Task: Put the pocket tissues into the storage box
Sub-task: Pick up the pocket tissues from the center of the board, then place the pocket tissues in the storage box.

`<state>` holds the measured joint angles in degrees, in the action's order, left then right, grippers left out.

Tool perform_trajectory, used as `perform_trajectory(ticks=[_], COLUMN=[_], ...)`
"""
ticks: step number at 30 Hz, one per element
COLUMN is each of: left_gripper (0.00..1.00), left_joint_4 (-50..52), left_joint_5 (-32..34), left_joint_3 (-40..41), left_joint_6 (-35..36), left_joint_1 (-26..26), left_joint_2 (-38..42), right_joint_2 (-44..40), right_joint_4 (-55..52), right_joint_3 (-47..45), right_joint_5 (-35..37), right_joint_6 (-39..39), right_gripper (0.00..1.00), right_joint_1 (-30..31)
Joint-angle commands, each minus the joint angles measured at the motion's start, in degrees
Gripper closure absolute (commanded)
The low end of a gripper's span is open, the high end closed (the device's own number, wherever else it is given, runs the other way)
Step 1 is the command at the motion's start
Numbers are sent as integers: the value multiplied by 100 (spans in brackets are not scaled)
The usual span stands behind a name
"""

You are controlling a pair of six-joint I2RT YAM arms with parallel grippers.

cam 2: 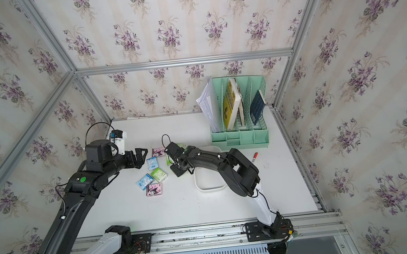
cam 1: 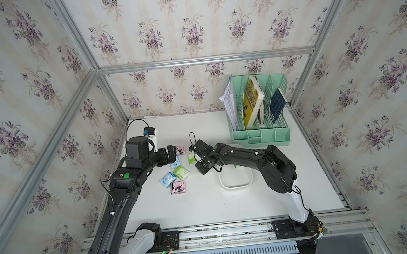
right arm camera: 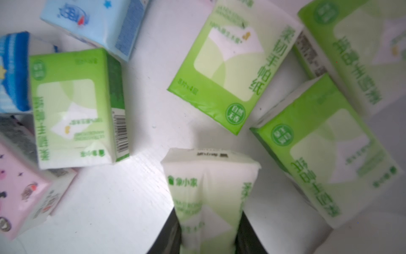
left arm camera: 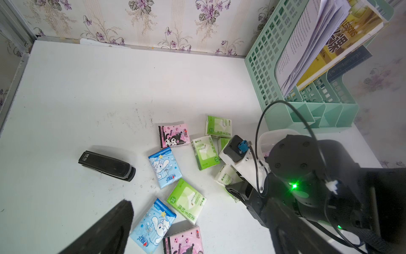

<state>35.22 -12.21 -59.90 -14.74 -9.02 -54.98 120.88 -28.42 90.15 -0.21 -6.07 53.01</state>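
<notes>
Your right pincer [right arm camera: 208,220] is squeezed on a green pack [right arm camera: 208,176], low among the loose packs [cam 1: 181,172] on the table [cam 1: 204,208], so that's the pick-up step. Next, you'll need to lift it clear, swing over the box [cam 1: 236,187] just beside, then release.

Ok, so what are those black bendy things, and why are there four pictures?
They are two robot arms, each ending in a pinching tool. Two pictures look down from above, almost the same. The other two come from little cameras on the arms' wrists. On the white table lie small tissue packs, a black stapler, a white tub and a green rack with books. The right tool is squeezing a green pack; the left tool is open and empty. The job is putting packs into the tub.
</notes>
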Motion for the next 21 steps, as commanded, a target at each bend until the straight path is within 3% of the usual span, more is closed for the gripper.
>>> perform_trajectory(ticks=[1, 21], left_gripper=[1, 1], left_joint_4=[-24, -210], left_joint_5=[29, -304], left_joint_3=[-31, 66], left_joint_6=[-9, -134], left_joint_1=[-4, -34], left_joint_2=[20, 52], right_joint_2=[-300, -2815], right_joint_4=[284, 849], right_joint_3=[-153, -1669], right_joint_5=[-278, -407], right_joint_6=[152, 1039], right_gripper=[72, 76], right_joint_1=[7, -331])
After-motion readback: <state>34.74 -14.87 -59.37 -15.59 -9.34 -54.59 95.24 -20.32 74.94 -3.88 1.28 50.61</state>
